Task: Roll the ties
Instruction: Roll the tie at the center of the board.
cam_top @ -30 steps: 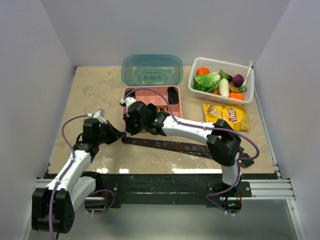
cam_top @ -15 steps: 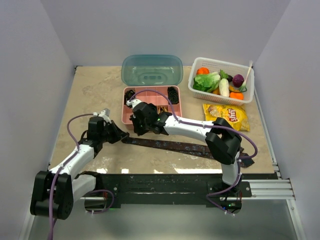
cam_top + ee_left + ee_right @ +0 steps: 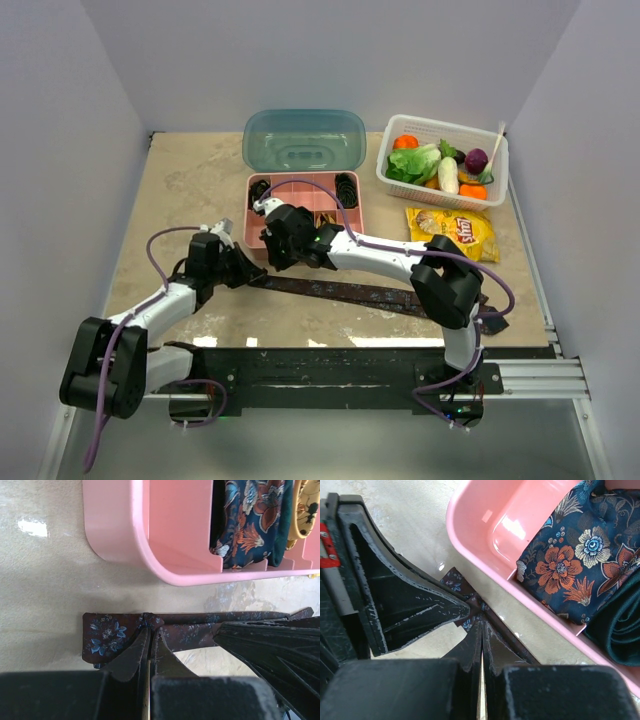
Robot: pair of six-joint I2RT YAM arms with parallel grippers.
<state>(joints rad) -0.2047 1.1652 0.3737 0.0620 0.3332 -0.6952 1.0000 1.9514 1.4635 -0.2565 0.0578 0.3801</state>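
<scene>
On the desk [image 3: 190, 180], one tie [image 3: 340, 291] is lying flat in front of one pink tray [image 3: 358, 215], its narrow end just beside the tray's near left corner. Two claws are meeting at that end. The left claw [image 3: 151, 632] is pinching it with fingers together, and the right claw [image 3: 481, 617] is hovering shut just above the same end. Inside the tray, two black coils [image 3: 346, 188] are sitting at the back, and the wrist views are showing three more: a floral roll [image 3: 570, 565], a green roll [image 3: 615, 625] and a yellow roll [image 3: 307, 507]. One lid [image 3: 304, 140], one basket [image 3: 497, 180] and one chip bag [image 3: 452, 230] are sitting farther back. Compared with a second ago, the left arm is reaching closer to the tray, and the right claw is sitting nearer, uncovering the back-left coil.
</scene>
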